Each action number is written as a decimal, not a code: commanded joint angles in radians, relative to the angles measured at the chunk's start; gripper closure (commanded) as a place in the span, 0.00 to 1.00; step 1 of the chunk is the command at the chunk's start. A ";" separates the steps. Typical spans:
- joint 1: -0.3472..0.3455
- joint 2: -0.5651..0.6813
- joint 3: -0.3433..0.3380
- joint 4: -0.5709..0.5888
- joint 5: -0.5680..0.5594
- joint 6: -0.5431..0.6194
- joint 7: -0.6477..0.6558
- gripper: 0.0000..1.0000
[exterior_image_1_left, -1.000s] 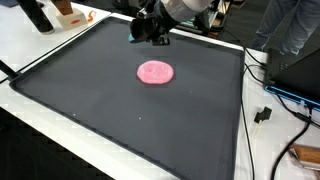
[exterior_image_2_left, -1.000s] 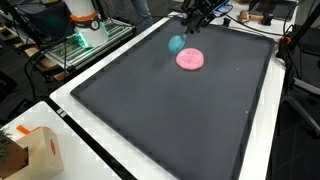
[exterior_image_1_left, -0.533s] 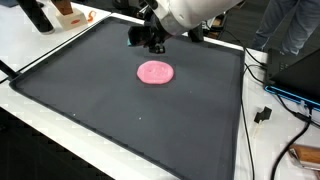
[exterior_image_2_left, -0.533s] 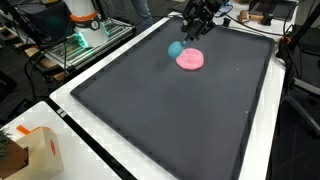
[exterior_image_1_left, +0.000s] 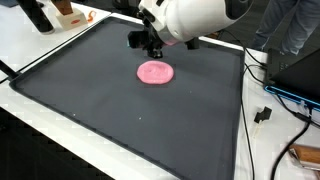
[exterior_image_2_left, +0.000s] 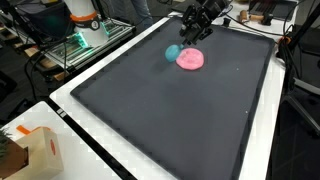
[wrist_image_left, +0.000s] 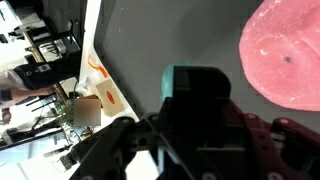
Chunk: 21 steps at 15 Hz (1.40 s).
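A flat round pink disc (exterior_image_1_left: 154, 72) (exterior_image_2_left: 190, 59) lies on the far part of a black mat (exterior_image_1_left: 110, 115) (exterior_image_2_left: 150, 115). My gripper (exterior_image_1_left: 148, 45) (exterior_image_2_left: 183, 42) hangs well above the mat beside the disc's far edge. It looks shut on a small teal object (exterior_image_2_left: 173, 52), which shows right next to the disc. In the wrist view the teal object (wrist_image_left: 182, 75) sits at the tip of the dark gripper (wrist_image_left: 195, 88), with the pink disc (wrist_image_left: 285, 60) to its right. The arm hides the teal object in an exterior view.
The mat has a raised edge on a white table (exterior_image_1_left: 40, 125). A cardboard box (exterior_image_2_left: 35, 150) stands at the near corner. Cables (exterior_image_1_left: 268, 105) and a person (exterior_image_1_left: 295, 30) are beside the mat. An orange and white device (exterior_image_2_left: 82, 15) stands at the far side.
The gripper and the teal object have come down a little toward the mat, staying close beside the pink disc. The disc has not moved.
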 joint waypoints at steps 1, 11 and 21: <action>0.019 0.035 -0.013 0.042 -0.016 -0.055 -0.018 0.75; 0.002 0.043 -0.002 0.051 -0.011 -0.039 -0.155 0.75; -0.032 -0.019 0.002 0.057 0.037 -0.013 -0.321 0.75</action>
